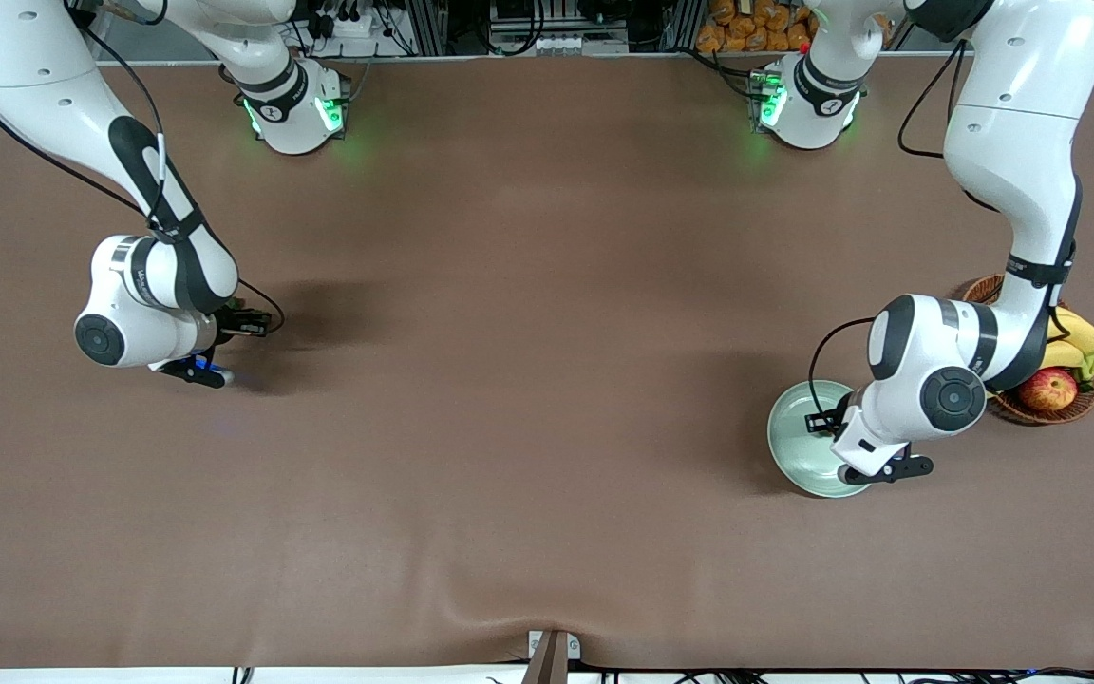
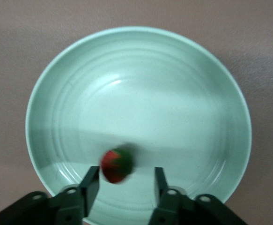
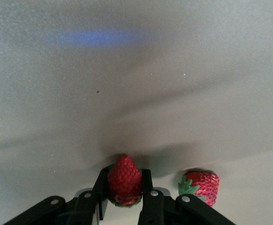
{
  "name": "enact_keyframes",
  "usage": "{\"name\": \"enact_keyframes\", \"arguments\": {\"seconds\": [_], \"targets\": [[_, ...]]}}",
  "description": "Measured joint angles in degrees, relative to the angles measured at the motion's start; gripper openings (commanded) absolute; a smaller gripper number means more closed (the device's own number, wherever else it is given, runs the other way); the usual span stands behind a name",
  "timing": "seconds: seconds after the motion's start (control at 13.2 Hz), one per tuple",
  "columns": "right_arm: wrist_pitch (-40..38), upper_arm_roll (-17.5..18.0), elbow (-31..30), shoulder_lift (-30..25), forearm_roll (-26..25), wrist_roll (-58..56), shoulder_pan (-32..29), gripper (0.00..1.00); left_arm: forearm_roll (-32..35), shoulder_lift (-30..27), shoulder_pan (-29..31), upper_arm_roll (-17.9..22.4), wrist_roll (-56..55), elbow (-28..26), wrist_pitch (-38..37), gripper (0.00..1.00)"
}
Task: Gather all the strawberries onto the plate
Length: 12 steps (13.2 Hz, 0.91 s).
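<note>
The pale mint-green plate lies near the left arm's end of the table. My left gripper hangs over its rim. In the left wrist view the left gripper is open over the plate. A blurred strawberry is loose between the fingers, over the plate's inside. My right gripper is low over the table at the right arm's end. In the right wrist view the right gripper is shut on a strawberry. Another strawberry lies on the table beside it. Both are hidden in the front view.
A brown wicker basket with bananas and a red-yellow apple stands beside the plate, toward the left arm's end, partly under the left arm. The brown table cloth covers the middle of the table.
</note>
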Motion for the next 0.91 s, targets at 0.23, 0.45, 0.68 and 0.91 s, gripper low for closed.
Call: {"name": "enact_keyframes", "arguments": {"seconds": [0.23,0.45,0.68,0.91], "targets": [[0.52,1.76,3.55,-0.07,0.01,-3.14,0.17,0.0,0.01,-4.22,-0.29,-1.14,0.0,0.95,-4.68,1.0],[0.74,5.71,10.61,-0.17,0.05,-4.02,4.01,0.0,0.0,-9.61,-0.81,-5.19,-0.38,1.41,-8.03,1.0],[0.68,6.42,19.18,0.84,1.54,-1.75,13.22,0.0,0.0,-10.95,-1.63,-9.55,-2.76,2.39,-8.51,1.0],[1.0,6.57,28.79,6.92,7.75,-1.18,20.72,0.0,0.0,-10.61,-2.55,-11.2,-7.13,3.26,-8.51,1.0]]}}
